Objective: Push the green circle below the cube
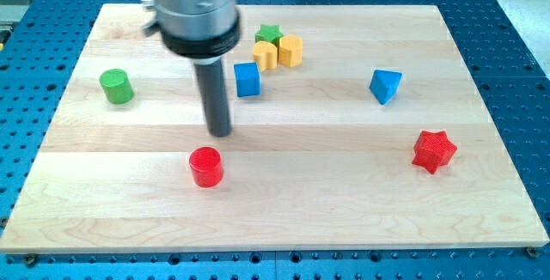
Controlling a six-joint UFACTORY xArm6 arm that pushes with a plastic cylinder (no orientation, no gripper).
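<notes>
The green circle (115, 86) is a short green cylinder near the board's left edge. The blue cube (247, 79) stands right of the rod, near the board's upper middle. My tip (221, 131) rests on the board, well to the right of and below the green circle, just below-left of the blue cube, and above the red cylinder (206, 167). It touches no block.
A green star (269, 34), a yellow block (265, 55) and a yellow hexagon (290, 50) cluster above-right of the cube. A blue wedge-like block (385, 85) and a red star (433, 150) lie at the right. The wooden board (344, 203) sits on a blue perforated table.
</notes>
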